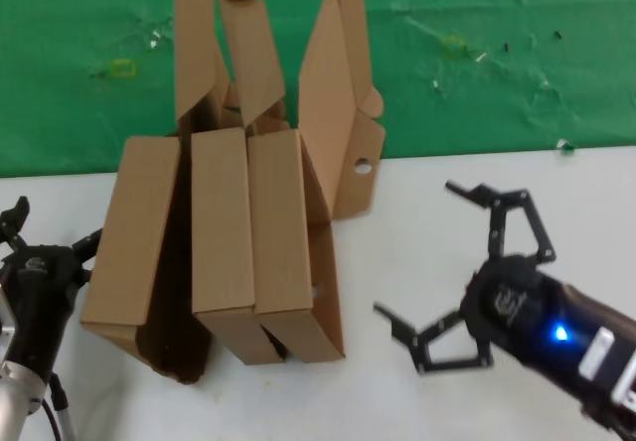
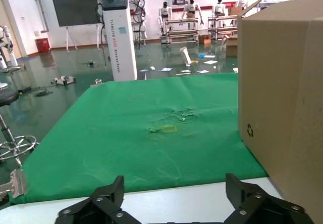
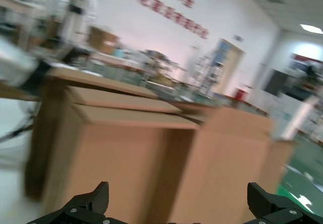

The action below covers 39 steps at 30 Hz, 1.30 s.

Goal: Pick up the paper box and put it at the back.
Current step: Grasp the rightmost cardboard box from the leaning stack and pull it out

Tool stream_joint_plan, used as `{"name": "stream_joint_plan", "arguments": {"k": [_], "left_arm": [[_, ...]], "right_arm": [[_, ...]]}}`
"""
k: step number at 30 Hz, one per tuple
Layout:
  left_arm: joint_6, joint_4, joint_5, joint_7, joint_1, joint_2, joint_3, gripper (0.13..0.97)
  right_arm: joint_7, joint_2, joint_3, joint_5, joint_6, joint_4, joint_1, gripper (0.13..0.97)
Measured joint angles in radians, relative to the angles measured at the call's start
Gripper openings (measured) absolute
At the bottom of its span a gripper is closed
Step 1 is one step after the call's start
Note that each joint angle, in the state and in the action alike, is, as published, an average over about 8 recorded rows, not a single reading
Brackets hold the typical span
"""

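1. My right hand (image 1: 459,277) hangs over the white bench (image 1: 427,213) just right of the boxes, its fingers spread wide and holding nothing.
2. The paper box (image 1: 343,113) stands upright at the right end of a row of brown cardboard boxes (image 1: 214,242), straddling the edge of the green cloth (image 1: 497,54), flap open.
3. My left hand (image 1: 45,262) waits spread beside the row's left end.

The boxes (image 1: 248,242) are plain brown cardboard. The cloth (image 1: 497,64) behind them is bright green with small yellow and white marks. The worktop (image 1: 417,232) is white. Both tools, left (image 1: 45,247) and right (image 1: 462,267), are black.
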Motion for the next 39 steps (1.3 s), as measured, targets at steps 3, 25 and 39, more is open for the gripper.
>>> {"name": "stream_joint_plan", "arguments": {"k": [3,25,39], "left_arm": [[0.000,0.000,0.000,0.000,0.000,0.000,0.000,0.727],[0.000,0.000,0.000,0.000,0.000,0.000,0.000,0.309],[0.000,0.000,0.000,0.000,0.000,0.000,0.000,0.177]], "right_arm": [[-0.022,0.038,0.010,0.004,-0.068,0.012,-0.014,0.966],[0.057,0.109,-0.229,-0.145,-0.168,-0.114,0.187,0.898],[0.044,0.113,-0.262,-0.147,-0.189,-0.150,0.210,0.732]]}}
